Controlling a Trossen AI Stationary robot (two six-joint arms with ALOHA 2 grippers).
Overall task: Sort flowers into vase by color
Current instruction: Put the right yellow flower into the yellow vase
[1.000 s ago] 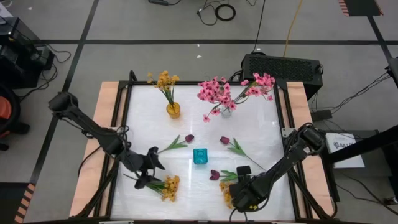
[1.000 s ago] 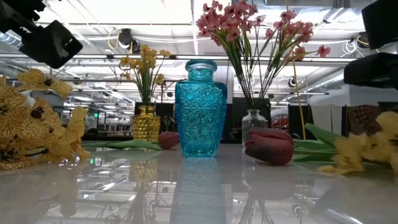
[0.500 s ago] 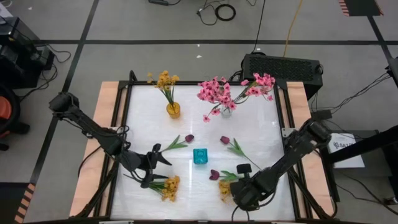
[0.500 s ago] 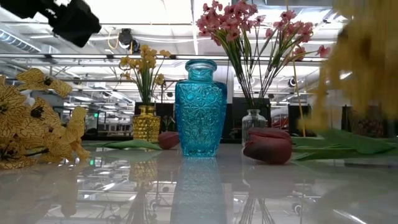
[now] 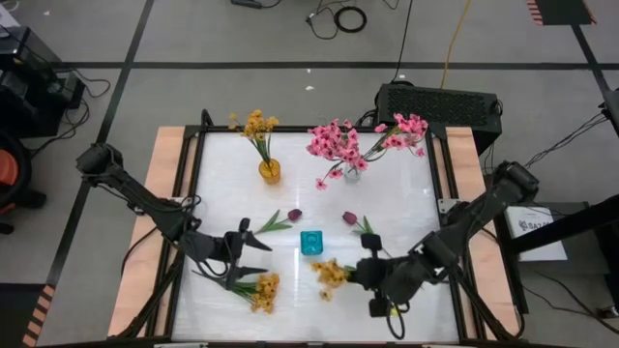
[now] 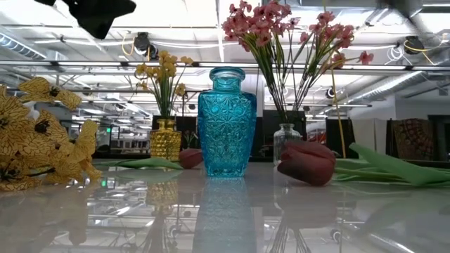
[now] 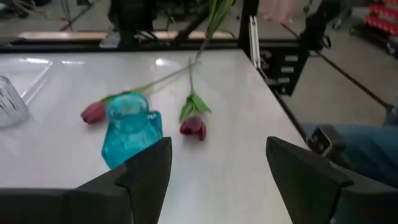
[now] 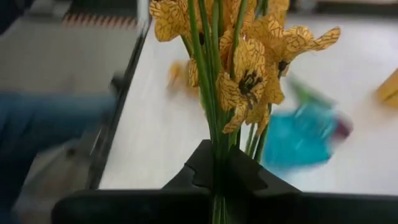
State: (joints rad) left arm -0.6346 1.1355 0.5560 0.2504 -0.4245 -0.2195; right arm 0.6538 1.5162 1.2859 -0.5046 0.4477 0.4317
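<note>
The right gripper (image 5: 360,274) is up in the air over the table, just beside the turquoise vase (image 5: 310,243), and its fingers are pressed together on a yellow sprig (image 5: 331,275). From the right wrist, the dark fingers (image 8: 205,167) pinch a bundle of thin green stems, with the veined yellow blossoms (image 8: 249,68) fanning out past them. In the overhead picture that sprig's yellow head hangs just on the near side of the turquoise vase.

Over on the other side of the vase, the left gripper (image 5: 253,254) hovers with its fingers spread wide and nothing between them; the left wrist view looks out between both fingers (image 7: 147,172) to bare tabletop. Right beside it lies a second yellow sprig (image 5: 259,290), loose on the table.

Around the turquoise vase, which stands upright with no stems in it, three maroon tulip buds lie flat: one (image 5: 294,215) just beyond the vase toward the left arm, one (image 5: 349,218) just beyond it toward the right arm, and a third (image 6: 306,163) beside the vase in the low view.

Farther back, the amber vase (image 5: 270,171) holds yellow blossoms (image 5: 255,124), and the clear glass vase (image 5: 352,172) holds a spray of pink blossoms (image 5: 340,141).
</note>
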